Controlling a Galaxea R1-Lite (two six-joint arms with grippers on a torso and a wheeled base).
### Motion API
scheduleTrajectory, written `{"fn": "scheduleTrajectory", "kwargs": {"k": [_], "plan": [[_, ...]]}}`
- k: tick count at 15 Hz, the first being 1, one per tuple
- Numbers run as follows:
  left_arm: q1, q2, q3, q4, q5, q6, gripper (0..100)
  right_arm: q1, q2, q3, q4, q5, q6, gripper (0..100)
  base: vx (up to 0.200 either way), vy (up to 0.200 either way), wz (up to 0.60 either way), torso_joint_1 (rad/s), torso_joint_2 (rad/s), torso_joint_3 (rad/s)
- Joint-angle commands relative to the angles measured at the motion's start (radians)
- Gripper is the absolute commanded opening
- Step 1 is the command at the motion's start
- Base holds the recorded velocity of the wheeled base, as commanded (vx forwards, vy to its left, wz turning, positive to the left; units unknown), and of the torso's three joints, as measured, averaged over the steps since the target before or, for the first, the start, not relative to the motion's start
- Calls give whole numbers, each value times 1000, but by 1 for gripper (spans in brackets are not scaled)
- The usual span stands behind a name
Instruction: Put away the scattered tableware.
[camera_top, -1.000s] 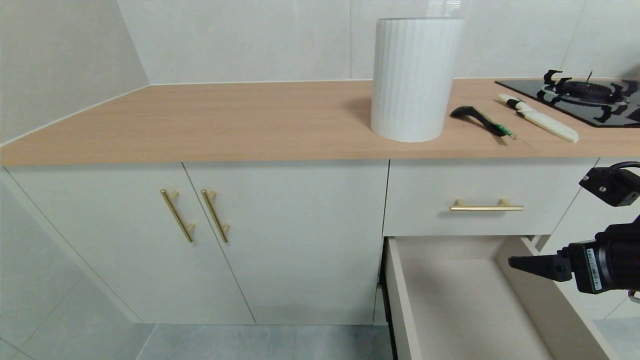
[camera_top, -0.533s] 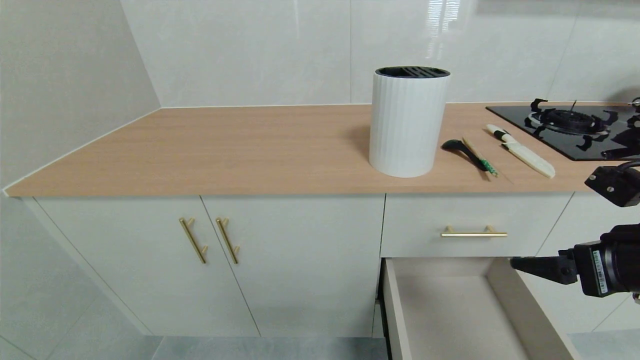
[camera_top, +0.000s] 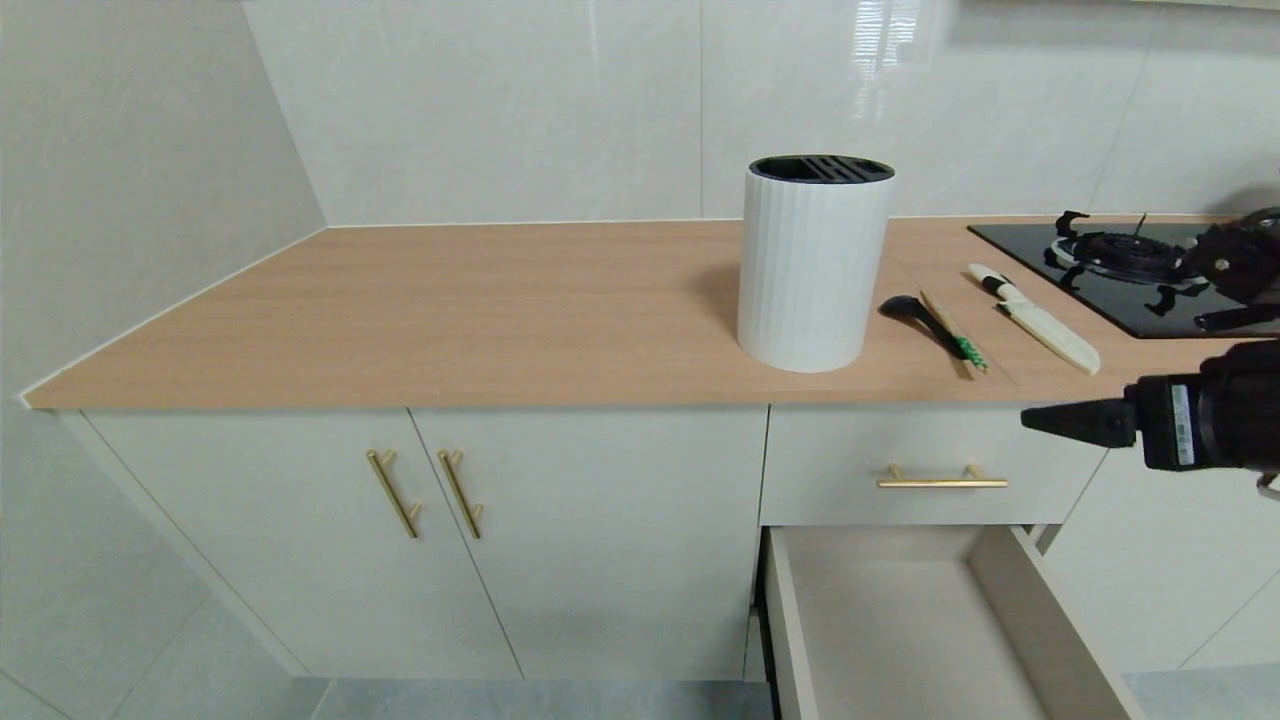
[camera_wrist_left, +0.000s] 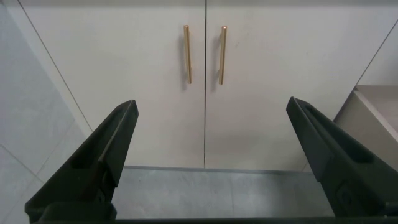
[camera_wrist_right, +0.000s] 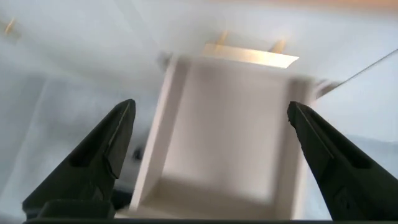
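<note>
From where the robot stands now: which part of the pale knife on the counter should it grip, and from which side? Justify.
Probably the handle, the narrower far end with the black band, coming from above with the jaws across its width. The knife lies flat on the countertop, blade end toward the front edge, so its long sides are free.

No words or numbers could be read. A small white sticker (camera_top: 1182, 425) sat on the black body just behind the right gripper (camera_top: 1035, 420). It had tiny dark marks on it, but they were too small to make out.
</note>
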Motion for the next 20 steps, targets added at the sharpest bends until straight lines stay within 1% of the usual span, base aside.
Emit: {"fn": "scheduleTrajectory", "kwargs": {"k": [1, 2, 3, 5, 6, 9, 12, 15, 19, 20], "plan": [[0, 1, 0, 0, 0, -1, 100, -6, 213, -222, 72, -54, 17, 100, 0, 0, 0, 0, 0, 0], [0, 1, 0, 0, 0, -1, 100, -9, 239, -243, 72, -57, 17, 100, 0, 0, 0, 0, 0, 0], [0, 1, 0, 0, 0, -1, 100, -31, 305, -305, 74, -59, 17, 100, 0, 0, 0, 0, 0, 0], [0, 1, 0, 0, 0, -1, 100, -51, 374, -349, 77, -64, 17, 100, 0, 0, 0, 0, 0, 0], [0, 1, 0, 0, 0, -1, 100, -72, 412, -357, 60, -67, 18, 100, 0, 0, 0, 0, 0, 0], [0, 1, 0, 0, 0, -1, 100, -95, 483, -369, 1, -74, 17, 100, 0, 0, 0, 0, 0, 0], [0, 1, 0, 0, 0, -1, 100, -112, 530, -369, -97, -96, 20, 100, 0, 0, 0, 0, 0, 0], [0, 1, 0, 0, 0, -1, 100, -120, 558, -374, -127, -99, 38, 100, 0, 0, 0, 0, 0, 0], [0, 1, 0, 0, 0, -1, 100, -120, 567, -386, -135, -105, 58, 100, 0, 0, 0, 0, 0, 0], [0, 1, 0, 0, 0, -1, 100, -120, 569, -387, -135, -105, 58, 0, 0, 0, 0, 0, 0, 0]]}}
